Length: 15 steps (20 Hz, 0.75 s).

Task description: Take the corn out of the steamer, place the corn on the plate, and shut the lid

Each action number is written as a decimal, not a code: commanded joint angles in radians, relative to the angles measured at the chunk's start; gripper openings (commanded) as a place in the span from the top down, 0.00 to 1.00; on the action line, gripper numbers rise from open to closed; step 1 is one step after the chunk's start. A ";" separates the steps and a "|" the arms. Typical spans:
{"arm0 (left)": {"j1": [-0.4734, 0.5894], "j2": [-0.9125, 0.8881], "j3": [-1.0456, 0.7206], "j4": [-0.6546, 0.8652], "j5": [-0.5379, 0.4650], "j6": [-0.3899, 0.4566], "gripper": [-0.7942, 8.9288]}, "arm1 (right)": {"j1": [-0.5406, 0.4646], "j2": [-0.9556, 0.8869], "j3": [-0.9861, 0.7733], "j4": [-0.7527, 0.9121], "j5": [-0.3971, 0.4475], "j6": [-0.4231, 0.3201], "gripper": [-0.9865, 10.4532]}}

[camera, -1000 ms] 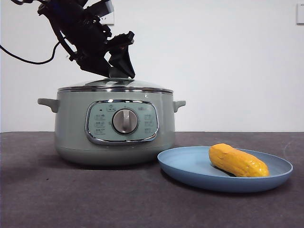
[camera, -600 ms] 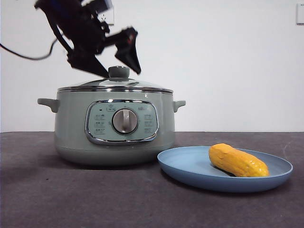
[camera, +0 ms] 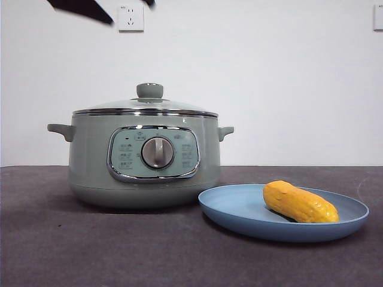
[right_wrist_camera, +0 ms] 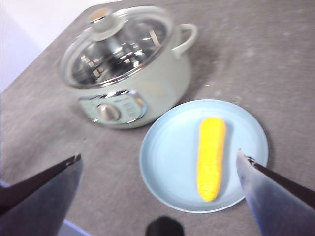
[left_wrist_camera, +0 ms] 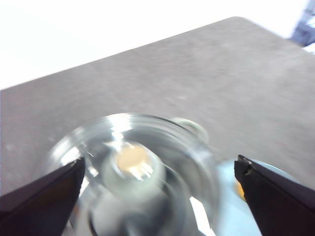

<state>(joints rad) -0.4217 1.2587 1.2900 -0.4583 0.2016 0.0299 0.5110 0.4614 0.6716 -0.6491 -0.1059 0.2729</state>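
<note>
Resting nearest the front camera, the light-blue plate (camera: 283,214) sits on the dark table (camera: 90,251) at about four o'clock from the steamer (camera: 143,156), its near-left rim just beside the pot's base; whether the two touch cannot be told. The corn (camera: 300,202) lies on its side on the plate's right half, tapered end pointing toward three o'clock in the front view.

Behind and to the left stands the sage-green steamer, control panel and silver dial (camera: 157,152) facing the camera. The lid (camera: 145,106) sits flat and closed on its rim, with the pale green knob (camera: 149,90) upright on top.

Farther back, a white wall carries a socket (camera: 131,18) at roughly twelve o'clock above the pot. A black tip of an arm (camera: 84,9) shows at the top edge beside it.

From above, the left gripper (left_wrist_camera: 160,184) hangs over the lid, clear of the knob (left_wrist_camera: 132,160), its two black jaws spread wide and holding nothing; the picture is blurred. The right gripper (right_wrist_camera: 160,172) hovers high over the plate (right_wrist_camera: 165,157) and corn (right_wrist_camera: 210,157), jaws likewise spread wide and empty, with the steamer (right_wrist_camera: 133,73) in sight beyond.
</note>
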 commanded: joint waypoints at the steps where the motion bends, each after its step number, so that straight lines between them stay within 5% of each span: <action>1: -0.005 -0.095 -0.006 -0.123 0.054 -0.012 0.34 | 0.002 0.002 0.005 -0.003 -0.048 -0.052 0.42; 9: -0.005 -0.274 -0.006 -0.466 0.096 -0.013 0.36 | 0.002 0.031 0.005 -0.077 -0.169 -0.090 0.44; 15: -0.005 -0.307 -0.006 -0.637 0.095 -0.013 0.79 | 0.002 0.043 0.005 -0.131 -0.185 -0.091 0.75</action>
<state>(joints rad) -0.4229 0.9512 1.2900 -1.0931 0.2955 0.0250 0.5110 0.5049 0.6731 -0.7830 -0.2886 0.1925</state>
